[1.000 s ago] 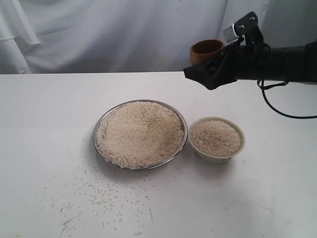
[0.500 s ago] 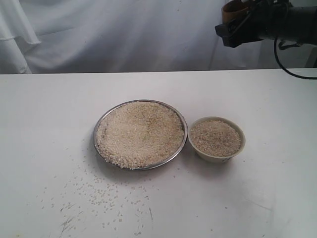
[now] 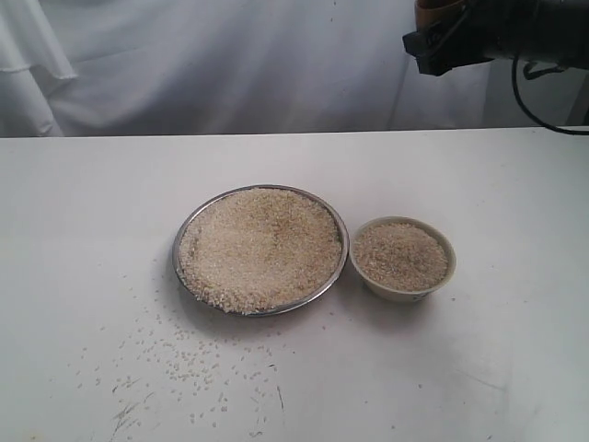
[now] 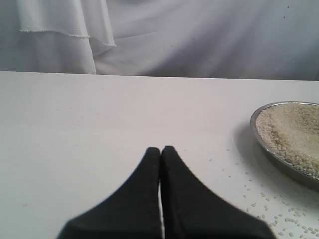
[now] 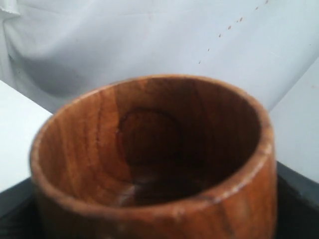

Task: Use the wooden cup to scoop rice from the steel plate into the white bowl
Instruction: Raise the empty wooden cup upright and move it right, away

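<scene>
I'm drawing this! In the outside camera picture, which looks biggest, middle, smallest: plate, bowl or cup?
Biggest: plate.
Middle: bowl.
Smallest-looking: cup, but only a bit shows at the top edge, so that's unsure.

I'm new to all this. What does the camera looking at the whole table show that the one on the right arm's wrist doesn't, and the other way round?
Only the exterior view: the steel plate heaped with rice, the white bowl beside it also holding rice, and loose grains on the table.
Only the right wrist view: the dark inside of the wooden cup, with no rice visible in it.
Both: the wooden cup in the right claw, against white cloth.
</scene>
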`<state>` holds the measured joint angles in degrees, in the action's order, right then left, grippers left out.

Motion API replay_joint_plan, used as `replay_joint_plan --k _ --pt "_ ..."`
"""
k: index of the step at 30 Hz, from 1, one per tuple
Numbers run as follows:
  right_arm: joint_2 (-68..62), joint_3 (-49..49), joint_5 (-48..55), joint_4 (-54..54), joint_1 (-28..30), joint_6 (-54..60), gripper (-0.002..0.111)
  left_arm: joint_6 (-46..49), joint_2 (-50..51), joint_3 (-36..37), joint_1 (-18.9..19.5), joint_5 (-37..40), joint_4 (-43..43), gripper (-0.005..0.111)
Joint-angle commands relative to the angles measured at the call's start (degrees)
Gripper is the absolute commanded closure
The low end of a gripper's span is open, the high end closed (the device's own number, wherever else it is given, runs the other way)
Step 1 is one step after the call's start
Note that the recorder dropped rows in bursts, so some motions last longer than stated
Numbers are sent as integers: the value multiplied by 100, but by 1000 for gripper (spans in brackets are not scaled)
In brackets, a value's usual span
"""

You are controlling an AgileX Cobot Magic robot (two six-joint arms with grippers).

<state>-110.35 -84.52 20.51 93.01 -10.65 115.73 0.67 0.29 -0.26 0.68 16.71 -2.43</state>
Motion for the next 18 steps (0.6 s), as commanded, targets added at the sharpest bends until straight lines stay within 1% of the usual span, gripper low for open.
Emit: replay_joint_plan --k 1,3,5,6,8,11,13,15,18 --pt "22 -400 -418 -1274 39 -1452 108 -18 -29 26 -9 -36 -4 107" --pt "10 -598 -850 -1890 -11 -2290 108 -18 -29 26 -9 -36 -4 107" --pt "-13 -747 -1484 -2825 -91 -3490 108 -18 -29 26 -9 -36 -4 107" --pt "-13 -794 -1779 -3456 -119 -4288 108 -18 -29 26 -9 -36 -4 107" --pt "-38 -752 -2734 -4997 -204 -6366 108 -18 -29 26 -9 -36 -4 107" --pt "-39 -486 -3951 -7099 -294 -8786 108 -18 -29 26 -9 -36 -4 107" --pt "-39 -286 -4541 -8156 -305 -9803 108 -18 -29 26 -9 -36 -4 107" --pt "-39 -91 -4799 -9340 -305 -10949 108 -18 -29 26 -9 -36 -4 107" --pt "-39 313 -5311 -10425 -226 -11942 108 -18 -29 26 -9 -36 -4 107"
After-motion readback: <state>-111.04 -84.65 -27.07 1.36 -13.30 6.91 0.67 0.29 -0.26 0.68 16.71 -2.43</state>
